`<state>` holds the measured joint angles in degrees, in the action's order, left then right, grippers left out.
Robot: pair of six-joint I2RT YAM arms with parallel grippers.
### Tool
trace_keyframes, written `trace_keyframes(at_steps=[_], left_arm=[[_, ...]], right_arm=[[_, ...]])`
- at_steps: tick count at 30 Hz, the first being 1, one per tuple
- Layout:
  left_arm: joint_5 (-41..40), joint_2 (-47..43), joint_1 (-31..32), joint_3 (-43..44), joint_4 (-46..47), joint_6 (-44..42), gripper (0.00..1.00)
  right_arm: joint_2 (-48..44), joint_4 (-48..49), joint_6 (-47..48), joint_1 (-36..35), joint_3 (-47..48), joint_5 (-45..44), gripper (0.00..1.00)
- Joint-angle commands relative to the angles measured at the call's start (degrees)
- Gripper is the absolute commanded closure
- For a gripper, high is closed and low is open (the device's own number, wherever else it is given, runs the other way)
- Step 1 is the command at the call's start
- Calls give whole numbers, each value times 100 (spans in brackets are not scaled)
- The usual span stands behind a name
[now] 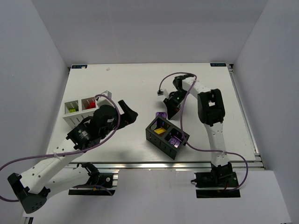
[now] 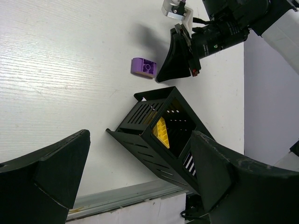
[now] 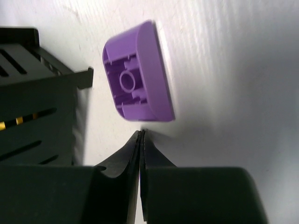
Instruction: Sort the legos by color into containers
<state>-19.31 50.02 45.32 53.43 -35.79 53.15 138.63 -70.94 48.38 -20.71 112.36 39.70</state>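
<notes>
Bench (image 1: 140,84): a white work surface walled on three sides, carrying two sorting boxes and one loose brick.
Left arm (image 1: 84,133): reaches in from the near left corner, its wrist over the ground between the two boxes.
Right arm (image 1: 212,112): rises from the near right edge, folds over and comes down just beyond the black box.
Black box (image 1: 161,140): a slatted two-cell container set at an angle near the middle of the bench, toward the near edge.
White box (image 1: 74,119): a larger three-cell container on the left side, well apart from the black one.
Left claw (image 1: 128,112): fingers spread wide with nothing between them, just right of the white box and facing the black box.
Right claw (image 3: 141,135): fingers pressed together and empty, the tip just beside the loose purple brick.
Loose purple brick (image 3: 135,86): lies on the bench between the right claw and the far corner of the black box, hollow underside toward the wrist camera.
Yellow brick (image 1: 160,131): inside the black box, in the cell nearer the left arm.
Purple bricks (image 1: 175,140): in the other cell of the black box.
Green brick (image 1: 71,110): in the white box's left cell.
Red brick (image 1: 87,103): in the white box's middle cell.
</notes>
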Motion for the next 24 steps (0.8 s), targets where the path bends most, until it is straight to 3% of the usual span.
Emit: trace_keyframes(at_steps=[1,6,15,24], left_arm=[[-117,-54,-23,238,2,-6,2],[-117,16,-23,326,-50,55,2],[-152,96,-23,467,-183,135,2],[-170,148,-23,440,-121,275,2]], right_arm=[[59,360,-223,-100,251,195,95],[313,616,-583,-258,682,468,94],[332,2030,-1725,-372,998,644,89],[429,2532,-1991,-513,1368,951,81]])
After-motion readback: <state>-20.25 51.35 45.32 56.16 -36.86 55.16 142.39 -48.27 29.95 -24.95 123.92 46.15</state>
